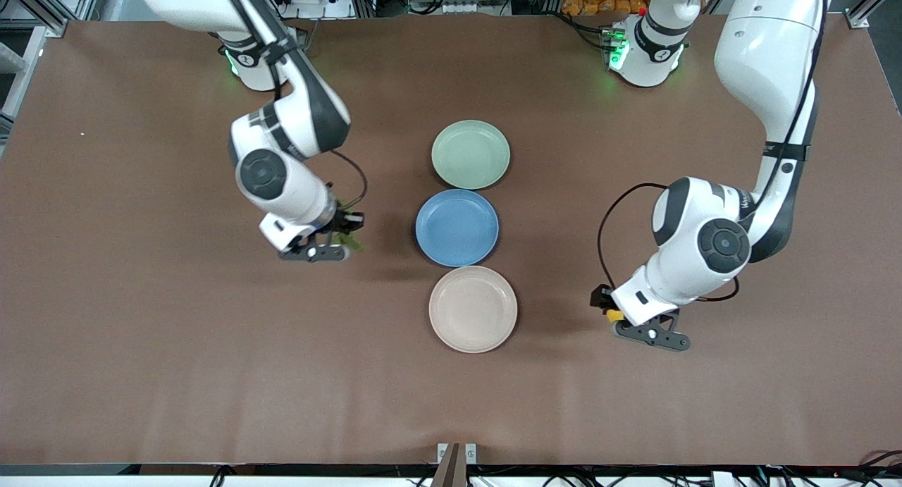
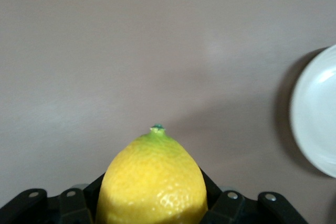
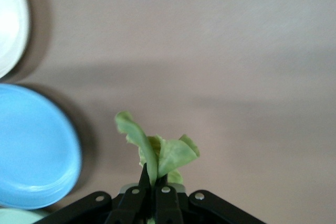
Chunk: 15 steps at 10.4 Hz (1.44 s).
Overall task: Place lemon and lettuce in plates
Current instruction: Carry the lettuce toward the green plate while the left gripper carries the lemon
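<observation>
My left gripper [image 1: 614,318] is shut on the yellow lemon [image 2: 152,182], whose small green tip points away from the jaws. It hangs over bare table beside the beige-pink plate [image 1: 473,309], toward the left arm's end; in the front view only a sliver of lemon [image 1: 616,315] shows. My right gripper [image 3: 153,176] is shut on the wrinkly green lettuce [image 3: 160,153], pinching the leaf at its base. That gripper [image 1: 344,242] hangs over the table beside the blue plate, toward the right arm's end. The mint green plate [image 1: 471,154] has nothing on it, and neither does the beige-pink one.
A blue plate [image 1: 456,227], also bare, lies between the mint green and beige-pink plates, the three in a row down the table's middle. Brown table surface [image 1: 176,346] spreads wide around both grippers.
</observation>
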Tool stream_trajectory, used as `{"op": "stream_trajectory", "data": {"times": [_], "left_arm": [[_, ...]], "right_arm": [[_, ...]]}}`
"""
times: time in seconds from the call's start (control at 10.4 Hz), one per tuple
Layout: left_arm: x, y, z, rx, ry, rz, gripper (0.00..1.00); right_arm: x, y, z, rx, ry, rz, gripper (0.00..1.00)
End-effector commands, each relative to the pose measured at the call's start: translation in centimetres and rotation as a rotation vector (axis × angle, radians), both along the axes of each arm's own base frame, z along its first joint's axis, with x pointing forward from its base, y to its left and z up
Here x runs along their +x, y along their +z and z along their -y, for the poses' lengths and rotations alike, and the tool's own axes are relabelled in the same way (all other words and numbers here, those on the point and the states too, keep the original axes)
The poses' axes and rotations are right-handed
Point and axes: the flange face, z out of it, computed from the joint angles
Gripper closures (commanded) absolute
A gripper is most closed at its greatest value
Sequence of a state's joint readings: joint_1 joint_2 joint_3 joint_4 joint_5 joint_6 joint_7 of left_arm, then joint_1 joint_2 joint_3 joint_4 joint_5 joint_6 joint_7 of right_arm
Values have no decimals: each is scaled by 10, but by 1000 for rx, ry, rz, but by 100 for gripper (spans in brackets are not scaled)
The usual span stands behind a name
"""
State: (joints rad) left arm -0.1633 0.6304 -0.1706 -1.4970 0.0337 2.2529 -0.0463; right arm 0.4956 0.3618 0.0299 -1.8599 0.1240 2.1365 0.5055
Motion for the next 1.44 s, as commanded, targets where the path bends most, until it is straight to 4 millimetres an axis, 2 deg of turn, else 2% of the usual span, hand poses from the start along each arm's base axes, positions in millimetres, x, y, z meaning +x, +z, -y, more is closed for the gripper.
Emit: {"op": "stream_trajectory", "data": {"times": [0.0, 0.19, 0.38, 0.48, 0.77, 0.96, 1.15, 1.34], "left_arm": [[-1, 8, 41, -27, 15, 8, 54], [-2, 7, 74, -55, 53, 26, 54], [-7, -8, 106, -102, 91, 66, 54], [-6, -16, 116, -151, 126, 91, 54], [-13, -36, 149, -217, 132, 99, 54], [-21, -52, 172, -244, 146, 109, 54], [-34, -71, 192, -251, 148, 98, 54], [-42, -88, 204, -252, 138, 91, 54]], "right_arm": [[-41, 4, -46, -17, -65, -14, 100], [-75, 2, -93, -32, -111, -14, 100], [-103, 1, -124, -45, -153, -16, 100], [-116, -1, -138, -55, -186, -19, 97], [-150, -3, -172, -57, -265, -10, 95], [-173, -19, -197, -44, -329, 6, 93], [-189, -35, -219, -31, -371, 17, 92], [-192, -43, -232, -36, -395, 20, 89]]}}
